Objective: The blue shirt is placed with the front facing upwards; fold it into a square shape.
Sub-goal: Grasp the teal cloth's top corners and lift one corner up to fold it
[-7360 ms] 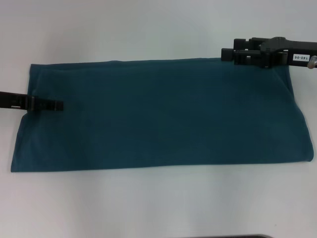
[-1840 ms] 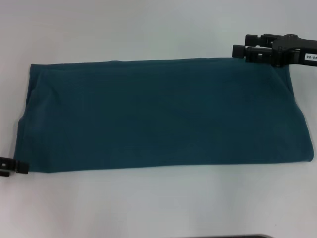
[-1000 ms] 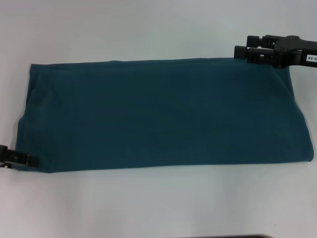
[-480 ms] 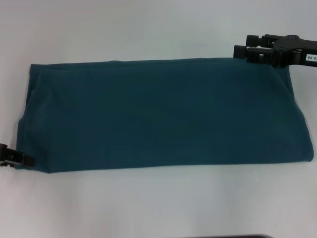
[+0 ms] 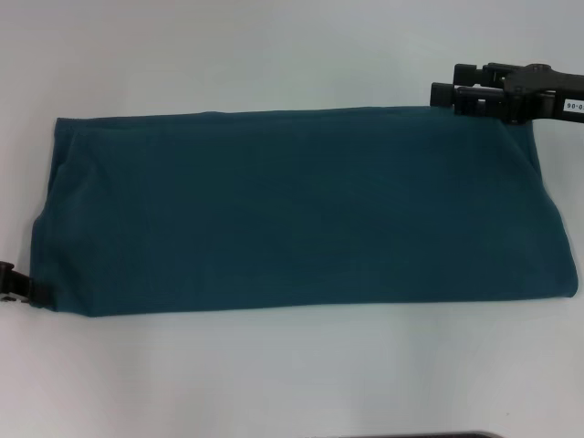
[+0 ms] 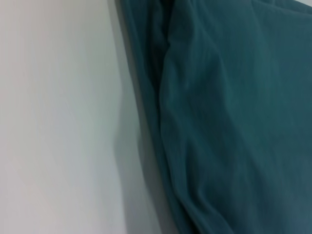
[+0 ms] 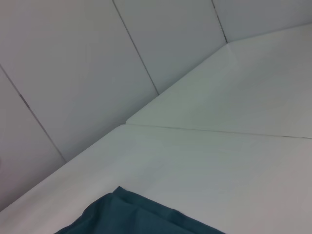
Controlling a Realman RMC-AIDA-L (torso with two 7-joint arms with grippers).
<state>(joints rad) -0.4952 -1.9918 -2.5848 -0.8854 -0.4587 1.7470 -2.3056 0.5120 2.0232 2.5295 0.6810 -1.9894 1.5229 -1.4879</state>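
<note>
The blue shirt [image 5: 301, 210] lies flat on the white table as a long folded band running left to right, plain teal side up, with no lettering showing. My left gripper [image 5: 26, 293] sits low at the band's near left corner, mostly cut off by the frame edge. The left wrist view shows the shirt [image 6: 234, 112] with its layered, creased edge against the table. My right gripper [image 5: 440, 91] hovers at the band's far right corner, open, with nothing between its fingers. The right wrist view catches only a corner of the shirt [image 7: 131, 217].
White table [image 5: 274, 383] surrounds the shirt on all sides. A dark strip [image 5: 401, 435] runs along the near edge of the head view. Grey wall panels [image 7: 73, 73] rise beyond the table's far edge in the right wrist view.
My left gripper left the shirt's left edge, dropped to its near left corner, then drew back slightly to the left. The right gripper shifted a little right early on. The shirt's near left corner has moved a little to the right.
</note>
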